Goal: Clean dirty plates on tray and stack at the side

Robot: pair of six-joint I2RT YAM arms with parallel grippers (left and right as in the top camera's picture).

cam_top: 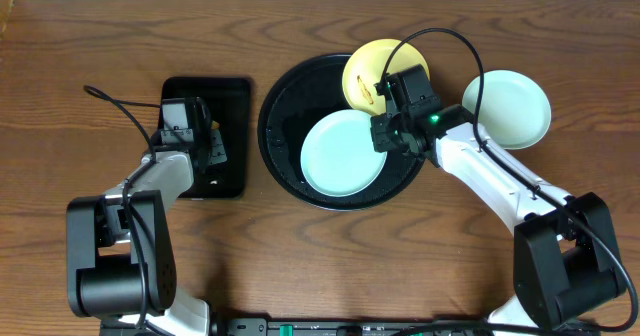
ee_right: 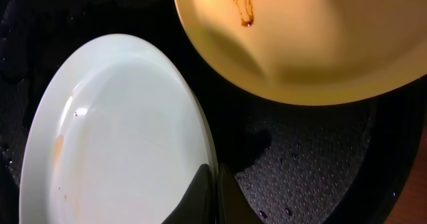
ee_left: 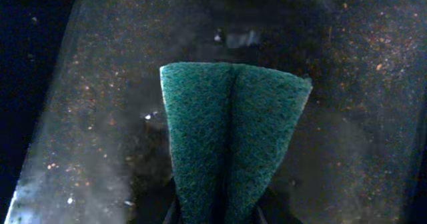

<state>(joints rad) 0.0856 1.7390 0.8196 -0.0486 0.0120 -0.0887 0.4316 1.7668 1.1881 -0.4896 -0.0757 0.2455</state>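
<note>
The round black tray point(cam_top: 285, 106) holds a mint-blue plate point(cam_top: 340, 156) and, leaning on its far rim, a yellow plate point(cam_top: 370, 66) with a brown smear. My right gripper point(cam_top: 388, 136) is shut on the right rim of the mint-blue plate point(ee_right: 113, 137); the yellow plate point(ee_right: 313, 44) lies just beyond. A second mint-blue plate point(cam_top: 510, 108) rests on the bare wood to the right. My left gripper point(cam_top: 205, 141) is over the small rectangular black tray point(cam_top: 232, 96), shut on a folded green scouring pad point(ee_left: 227, 144).
The rectangular tray's wet, speckled floor point(ee_left: 80, 117) fills the left wrist view. The round tray's dimpled floor point(ee_right: 313, 157) shows by the right fingers. Black cables loop over the table near both arms. Bare wood lies left and front.
</note>
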